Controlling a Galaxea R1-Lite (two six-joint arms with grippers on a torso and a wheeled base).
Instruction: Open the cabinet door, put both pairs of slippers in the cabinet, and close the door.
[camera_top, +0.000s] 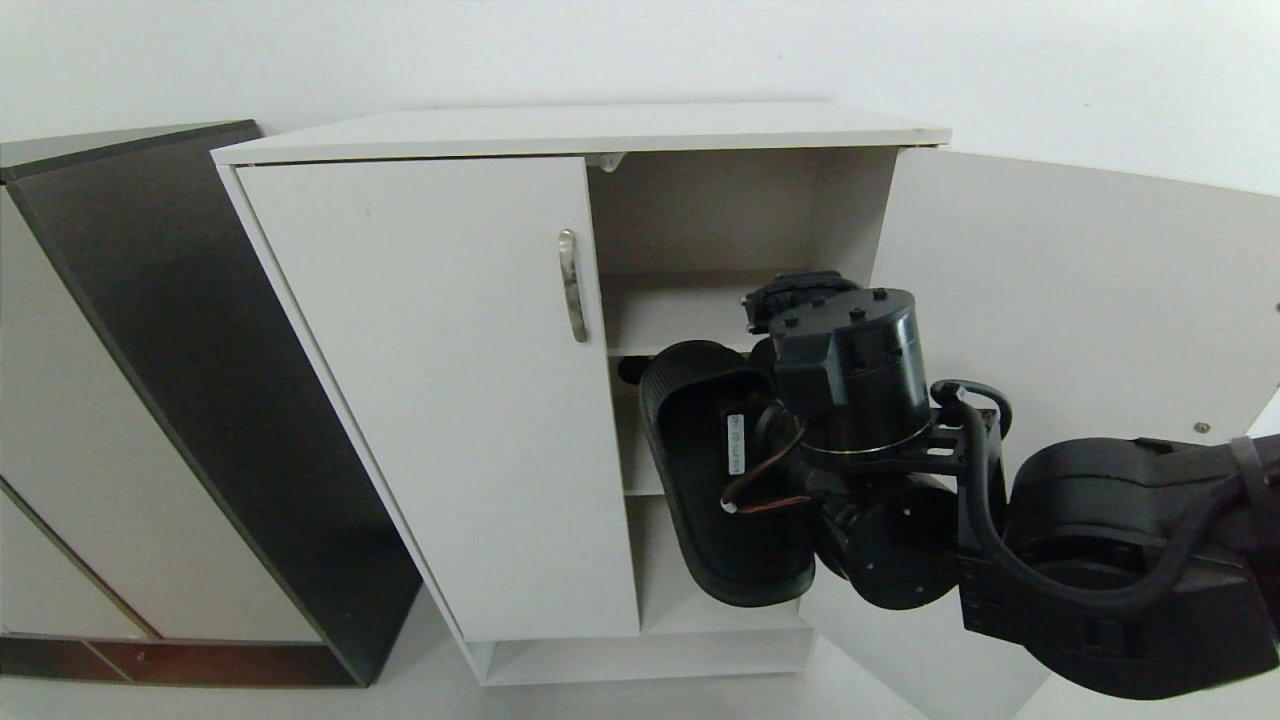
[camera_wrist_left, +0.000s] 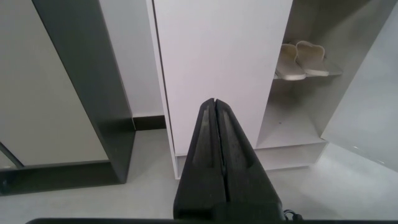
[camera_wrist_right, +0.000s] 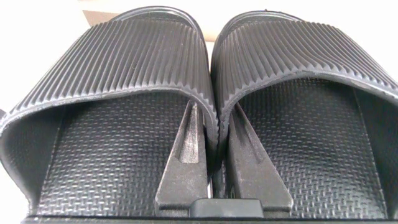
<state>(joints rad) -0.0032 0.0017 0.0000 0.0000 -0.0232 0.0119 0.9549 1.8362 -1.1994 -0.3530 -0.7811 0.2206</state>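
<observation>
A white cabinet (camera_top: 580, 130) stands with its left door (camera_top: 430, 380) closed and its right door (camera_top: 1050, 280) swung wide open. A pair of black ribbed slippers (camera_top: 715, 480) hangs at the opening, level with the middle shelves. My right gripper (camera_wrist_right: 216, 109) is shut on the pair's two touching inner walls, one finger inside each black slipper (camera_wrist_right: 124, 74). A pair of beige slippers (camera_wrist_left: 303, 59) lies on a lower shelf inside. My left gripper (camera_wrist_left: 214, 102) is shut and empty, held low and pointing at the closed door.
A dark-sided cabinet (camera_top: 200, 400) stands close to the white one's left side. The closed door has a metal handle (camera_top: 571, 285). The open door juts toward me on the right. Pale floor (camera_wrist_left: 149, 155) lies in front.
</observation>
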